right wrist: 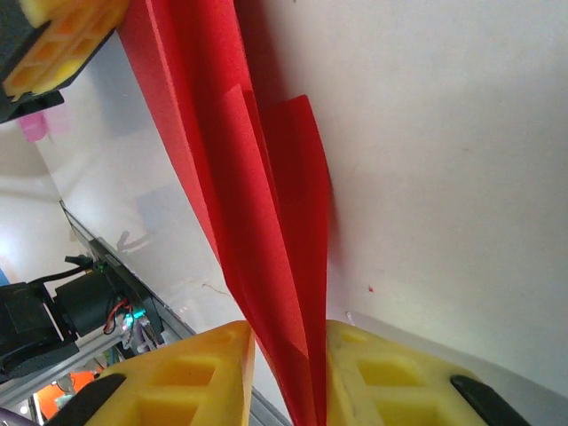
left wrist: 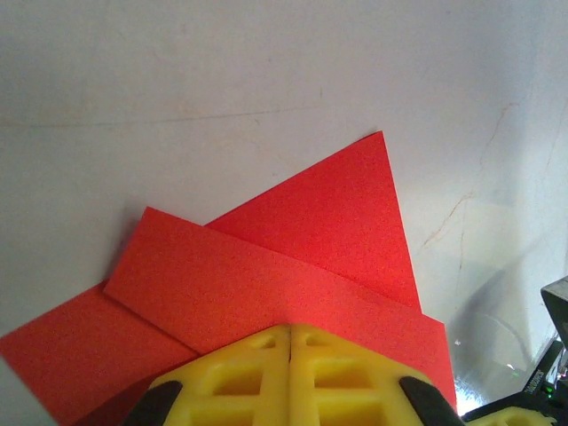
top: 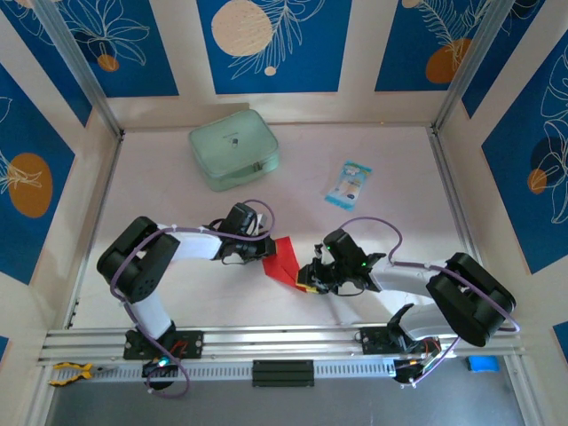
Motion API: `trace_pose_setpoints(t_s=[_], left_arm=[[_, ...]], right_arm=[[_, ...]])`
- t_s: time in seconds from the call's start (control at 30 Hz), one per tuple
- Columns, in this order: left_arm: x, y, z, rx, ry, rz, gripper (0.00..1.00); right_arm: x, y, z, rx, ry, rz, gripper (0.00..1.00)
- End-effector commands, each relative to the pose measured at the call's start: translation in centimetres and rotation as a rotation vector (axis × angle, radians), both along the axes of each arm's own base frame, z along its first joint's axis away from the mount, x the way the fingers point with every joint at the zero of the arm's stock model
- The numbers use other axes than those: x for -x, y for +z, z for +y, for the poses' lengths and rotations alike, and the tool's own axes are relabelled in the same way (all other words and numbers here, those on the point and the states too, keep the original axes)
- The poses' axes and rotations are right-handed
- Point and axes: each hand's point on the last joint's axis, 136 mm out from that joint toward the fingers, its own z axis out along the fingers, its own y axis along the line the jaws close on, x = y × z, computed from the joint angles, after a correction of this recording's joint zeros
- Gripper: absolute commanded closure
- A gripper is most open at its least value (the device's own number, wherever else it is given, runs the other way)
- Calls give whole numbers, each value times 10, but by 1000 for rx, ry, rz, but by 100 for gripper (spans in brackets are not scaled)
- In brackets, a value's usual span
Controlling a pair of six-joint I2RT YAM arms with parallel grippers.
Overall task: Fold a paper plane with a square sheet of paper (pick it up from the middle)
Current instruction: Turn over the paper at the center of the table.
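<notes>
- Red paper [top: 282, 259], partly folded into overlapping pointed flaps, sits on the white table [top: 373, 231]. It is well in front of the green pouch [top: 233, 146], on the arm-base side, and slightly to the pouch's right.
- From the left wrist, the red paper [left wrist: 293, 248] lies flat, with one layer creased over another. A triangular tip points away from the camera.
- From the right wrist, the red paper [right wrist: 257, 177] stands on edge as a narrow bundle of folds, rising from the fingers towards the top of the picture.
- The left gripper [top: 264, 252] reaches the paper's edge on the side nearer the green pouch.
- Its yellow fingers [left wrist: 240, 373] are pressed together with no gap, and their tips [left wrist: 290, 333] meet the paper. I cannot tell whether a layer is pinched between them.
- The right gripper [top: 307, 279] is at the paper's far end from the green pouch, well apart from it.
- Its jaws stand narrow, and the folded paper passes between the two yellow fingers [right wrist: 288, 355], which have not yet clamped it.
- The left gripper [right wrist: 62, 35] also shows at the paper's upper end in the right wrist view.
- A blue-white packet [top: 348, 184] lies to the right of the green pouch, apart from it.
</notes>
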Motion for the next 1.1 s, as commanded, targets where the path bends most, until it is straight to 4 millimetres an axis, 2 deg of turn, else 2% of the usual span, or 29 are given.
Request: trace_pose_setpoints(t_s=[0.0,0.13,0.27,0.53,0.8,1.07], left_arm=[[13,-27,21,-83,33,78,94],[9,-18,14,-43,28,63,93],[5,0,7,3,18,29,91],[-1,53,-1,84,-1,-78,74],[3,86,11,78,5,-183,67],[4,100,31,5,12,-295,63]], right_arm=[[0,3,3,-25,23,-6,78],[4,3,0,-27,30,-5,83],[7,3,-4,-34,29,-13,87],[7,17,-12,-42,44,-78,91],[-1,43,-25,-1,30,-203,93],[-14,78,-46,107,6,-361,94]])
